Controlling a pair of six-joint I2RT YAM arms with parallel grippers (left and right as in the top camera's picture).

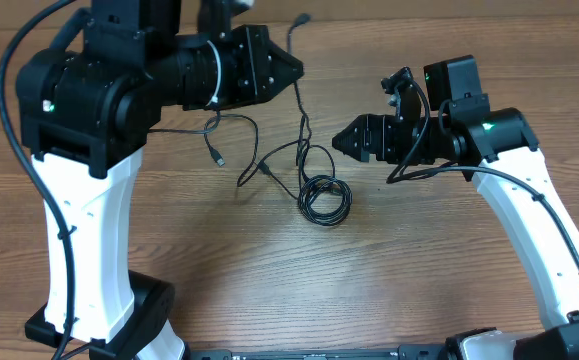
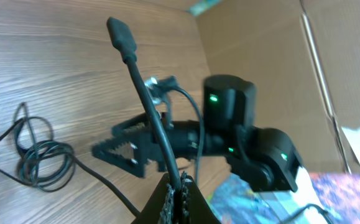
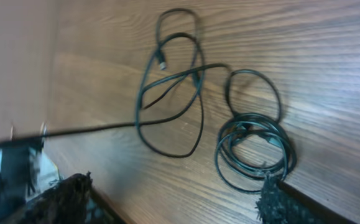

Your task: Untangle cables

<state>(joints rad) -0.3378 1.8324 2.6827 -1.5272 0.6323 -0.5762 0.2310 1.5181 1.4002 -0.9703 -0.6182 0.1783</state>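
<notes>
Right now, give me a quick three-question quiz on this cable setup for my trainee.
1. True or false: the right hand grips a cable.
2. Which hand pinches the cable whose plug sticks up? A: left hand. B: right hand. C: neither.
3. Fill in: the coiled bundle lies on the ____.
Key: 1 false, its fingers stand apart and empty; 2 A; 3 table.

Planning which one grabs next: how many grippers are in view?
2. The left gripper is at upper left, shut on a cable. The right gripper is at right, open and empty. None seems hidden.
</notes>
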